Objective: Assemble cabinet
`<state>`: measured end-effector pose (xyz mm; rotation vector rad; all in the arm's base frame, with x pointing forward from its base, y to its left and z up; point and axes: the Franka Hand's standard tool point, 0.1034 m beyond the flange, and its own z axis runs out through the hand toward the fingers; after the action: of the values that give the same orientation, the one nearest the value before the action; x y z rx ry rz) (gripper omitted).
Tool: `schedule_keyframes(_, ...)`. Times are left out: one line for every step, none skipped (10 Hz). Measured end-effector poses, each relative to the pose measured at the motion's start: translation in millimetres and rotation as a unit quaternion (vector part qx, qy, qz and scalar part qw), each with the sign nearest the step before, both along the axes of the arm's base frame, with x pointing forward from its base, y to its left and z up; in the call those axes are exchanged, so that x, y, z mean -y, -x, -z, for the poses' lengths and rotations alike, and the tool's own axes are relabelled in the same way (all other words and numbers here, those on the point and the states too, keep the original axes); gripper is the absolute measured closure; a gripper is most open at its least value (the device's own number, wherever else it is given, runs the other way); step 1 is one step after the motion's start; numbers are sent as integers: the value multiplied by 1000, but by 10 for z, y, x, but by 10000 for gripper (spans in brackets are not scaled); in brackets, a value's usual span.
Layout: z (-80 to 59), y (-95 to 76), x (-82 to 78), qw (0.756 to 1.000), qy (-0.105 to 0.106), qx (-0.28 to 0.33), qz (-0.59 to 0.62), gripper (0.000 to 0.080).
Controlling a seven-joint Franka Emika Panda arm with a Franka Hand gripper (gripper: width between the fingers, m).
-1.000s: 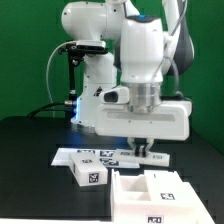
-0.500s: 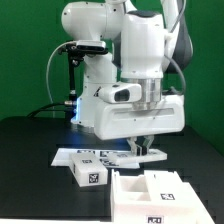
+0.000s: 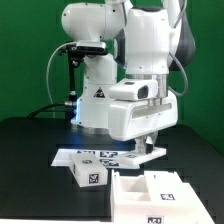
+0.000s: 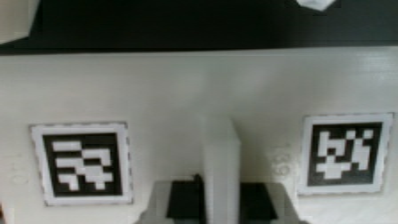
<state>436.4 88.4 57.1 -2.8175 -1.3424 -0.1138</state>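
Lying apart from gripper [image 3: 148, 144], lower, nearer the camera: cabinet [image 3: 135, 206].

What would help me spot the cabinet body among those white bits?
Start at the black table. Nearest the camera, toward the exterior view's right, sits the cabinet. Unlike the small tagged block beside it, it is a big open box with inner dividers.
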Motion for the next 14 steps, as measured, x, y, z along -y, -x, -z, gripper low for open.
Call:
schedule_keyframes(0,-2,8,999,4,2,-33,735)
schedule_keyframes(4,0,13,999,5,2,-45,735)
schedule_keyframes(21,14,-5,991,14,4,-134,735)
schedule_keyframes(18,32,-74,978,20,5,-210,735)
schedule_keyframes(4,48,-76,956,27,0,-292,735)
schedule_keyframes(-11,30,13,952,29,2,-305,735)
schedule_keyframes(7,37,25,943,33,1,-332,735)
schedule_keyframes(9,38,32,930,38,1,-366,735)
schedule_keyframes(9,35,51,920,41,2,-389,735)
schedule_keyframes(8,24,80,920,41,-4,-389,735)
schedule_keyframes(-20,-51,120,925,43,-6,-377,735)
schedule_keyframes(-39,-94,142,931,43,-4,-362,735)
schedule_keyframes(-47,-110,186,938,44,-11,-345,735)
schedule_keyframes(-49,-132,225,939,44,-12,-340,735)
